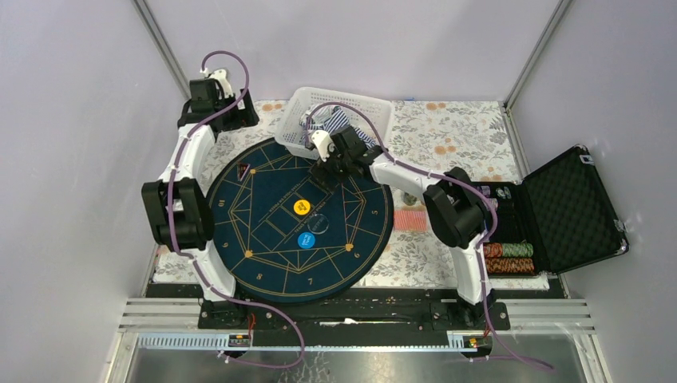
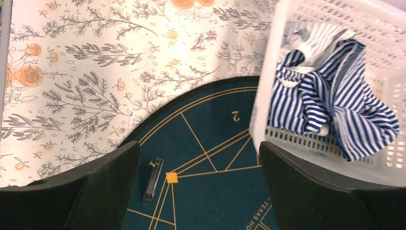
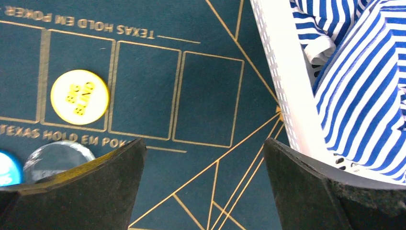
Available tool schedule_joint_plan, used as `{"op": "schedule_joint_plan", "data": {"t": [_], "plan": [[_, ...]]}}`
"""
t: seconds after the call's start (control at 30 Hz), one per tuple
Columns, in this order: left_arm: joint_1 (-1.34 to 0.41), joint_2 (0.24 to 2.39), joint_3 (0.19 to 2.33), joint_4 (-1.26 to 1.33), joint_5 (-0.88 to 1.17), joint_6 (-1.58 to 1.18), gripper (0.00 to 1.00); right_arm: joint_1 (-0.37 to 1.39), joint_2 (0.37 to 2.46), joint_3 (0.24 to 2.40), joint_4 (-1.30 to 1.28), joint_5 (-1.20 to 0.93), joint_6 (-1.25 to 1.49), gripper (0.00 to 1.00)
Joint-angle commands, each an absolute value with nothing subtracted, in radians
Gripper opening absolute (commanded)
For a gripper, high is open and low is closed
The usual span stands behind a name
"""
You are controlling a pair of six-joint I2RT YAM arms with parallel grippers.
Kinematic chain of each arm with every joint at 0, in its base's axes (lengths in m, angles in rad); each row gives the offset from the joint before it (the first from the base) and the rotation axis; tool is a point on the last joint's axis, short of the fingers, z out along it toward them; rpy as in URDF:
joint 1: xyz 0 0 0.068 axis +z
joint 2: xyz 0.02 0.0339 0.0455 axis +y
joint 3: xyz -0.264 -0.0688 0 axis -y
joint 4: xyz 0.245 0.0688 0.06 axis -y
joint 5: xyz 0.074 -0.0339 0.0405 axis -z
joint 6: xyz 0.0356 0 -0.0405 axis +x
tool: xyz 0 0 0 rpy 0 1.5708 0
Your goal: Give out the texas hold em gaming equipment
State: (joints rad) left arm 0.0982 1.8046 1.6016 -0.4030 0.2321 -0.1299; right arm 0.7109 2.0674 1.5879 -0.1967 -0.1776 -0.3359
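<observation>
Right gripper [image 3: 203,187]: jaws spread wide, nothing between them. It hangs low over the mat [image 1: 263,263] at the mat's 12 o'clock edge, just beside the basket [image 1: 375,102]. Left gripper [image 2: 198,196]: likewise wide open and empty, above the mat's 11 o'clock rim.

Items, largest first:
- **Case** [image 1: 571,203]: lies open, well out from the mat at 3 o'clock.
- **Cards** [image 1: 409,219]: lie on the tablecloth [image 1: 447,136] between mat and case, also at 3 o'clock.
- **Chips** [image 1: 508,257]: lie in rows in the case's near half.
- **Orange disc** [image 1: 300,207] and **blue disc** [image 1: 306,240]: rest near the mat's centre, with a clear disc [image 1: 318,223] between them.

Handling, as judged:
- Cards are thin, flexible and slick. They are best pinched across the pack's long edges, since single cards lying flat offer little to grip.
- Chips are stiff and light. A short stack should be taken by its sides, squarely, or it will shear and scatter.
- Discs are hard and low, so pinch across the rim.

Pose:
- The right arm rises from its base at 5 o'clock, elbow high beside the case. Its forearm reaches across the mat's 2 o'clock sector, wrist pitched down.
- The left arm is folded, elbow at 9 o'clock, forearm running up to 11 o'clock.
</observation>
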Motion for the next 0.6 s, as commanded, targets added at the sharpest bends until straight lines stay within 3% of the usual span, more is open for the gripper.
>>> {"op": "schedule_joint_plan", "data": {"t": [0.0, 0.13, 0.27, 0.57], "plan": [[0.093, 1.877, 1.679, -0.347, 0.148, -0.163, 0.99, 0.693, 2.122, 1.679, -0.107, -0.055, -0.337, 1.0], [0.082, 1.971, 1.745, -0.332, 0.082, -0.149, 0.99, 0.634, 2.161, 1.736, -0.097, -0.017, -0.29, 1.0], [0.059, 2.068, 1.845, -0.344, 0.052, -0.145, 0.99, 0.6, 2.126, 1.733, -0.143, -0.16, -0.286, 1.0], [-0.061, 2.295, 2.097, -0.388, -0.118, -0.115, 0.99, 0.553, 1.789, 1.495, -0.25, -0.335, -0.274, 1.0]]}}
